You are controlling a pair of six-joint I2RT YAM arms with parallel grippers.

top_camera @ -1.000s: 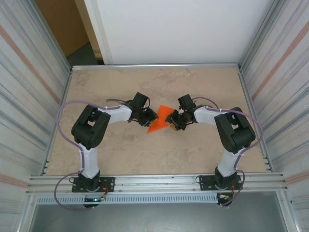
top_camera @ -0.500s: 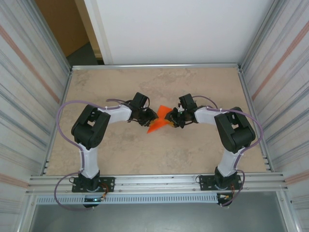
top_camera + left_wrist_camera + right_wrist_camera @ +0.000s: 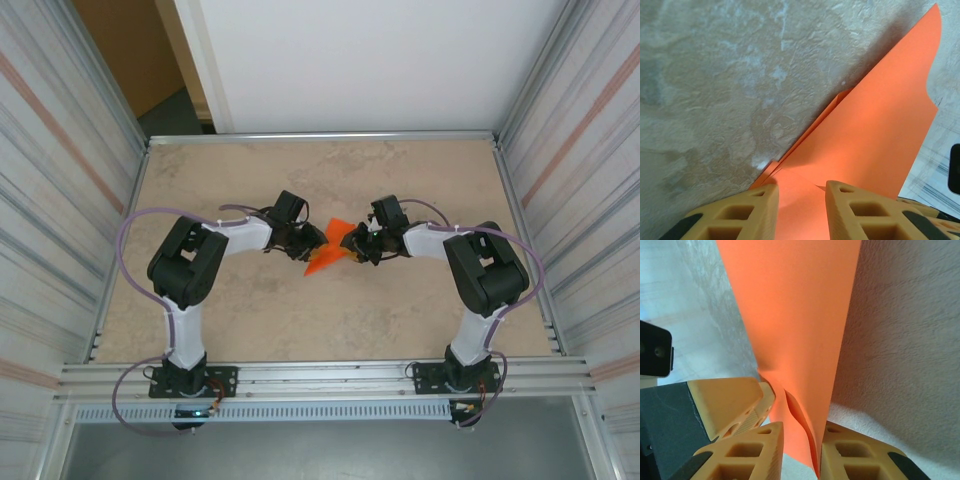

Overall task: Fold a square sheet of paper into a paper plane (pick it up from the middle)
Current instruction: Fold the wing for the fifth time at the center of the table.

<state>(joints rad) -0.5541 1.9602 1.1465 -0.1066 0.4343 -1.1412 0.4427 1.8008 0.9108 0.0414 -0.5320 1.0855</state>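
From above, the folding is midway. The thin, bright orange sheet of paper, already a folded wedge rather than a flat square, lies on the mottled beige stone-look bench. It sits between the left hand and the right hand, which meet it from opposite sides. Part of the paper shows beyond the hands and a pointed part shows nearer the arm bases.

At the left wrist, two tan, ribbed plastic fingers stand apart, and the left hand straddles a corner of the sheet of paper without visibly pinching it. Ahead of the hand the paper is matte and smooth, with layered edges along its left side and a faint crease running into the gap. The bench looks rough and pitted.

At the right wrist, the right hand has the sheet of paper between its fingers. The paper buckles into a soft curl in the narrow gap. Whether the hand truly clamps it I cannot tell. Beyond the fingertips the paper rises as a tall tapering panel.

In my judgement the next move calls for a firm, even pinch on both sides. The flap should then be carried over with care, because paper this thin will crumple if it is dragged.
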